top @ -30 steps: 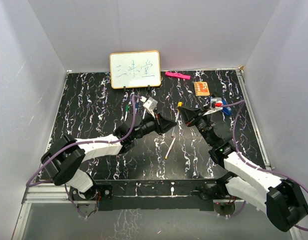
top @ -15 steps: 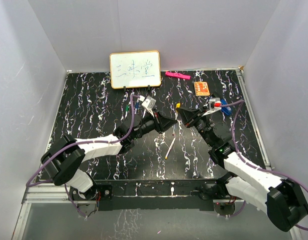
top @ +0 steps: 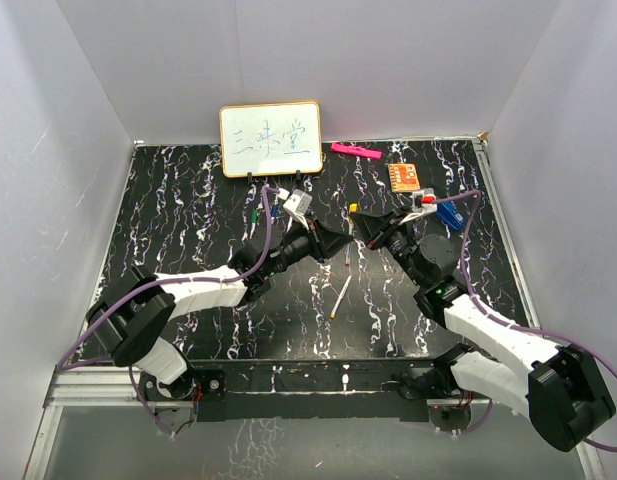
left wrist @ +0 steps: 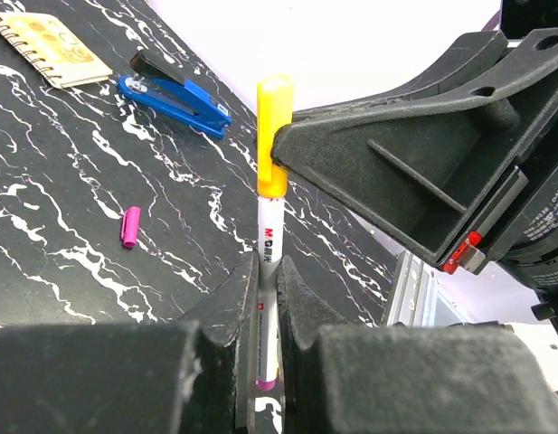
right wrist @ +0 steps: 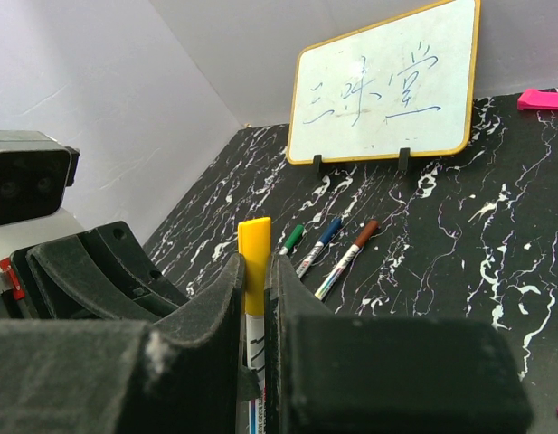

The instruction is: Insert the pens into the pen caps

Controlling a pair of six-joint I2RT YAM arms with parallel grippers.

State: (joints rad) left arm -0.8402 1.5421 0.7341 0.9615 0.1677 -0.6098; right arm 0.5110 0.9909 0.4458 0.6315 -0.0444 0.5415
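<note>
Okay, left pincer pinches white pen. At 3 o'clock, right pincer pinches yellow cap over pen tip.

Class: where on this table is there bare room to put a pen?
Free: the table's back-left stretch between whiteboard and left wall; the near strip in front of the loose pen. Crowded: centre, where left gripper and right gripper meet; back right, around card and stapler.

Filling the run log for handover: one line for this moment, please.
left jaws: shut on pen | right jaws: shut on yellow cap | yellow cap over pen tip | purple cap loose on table
</note>
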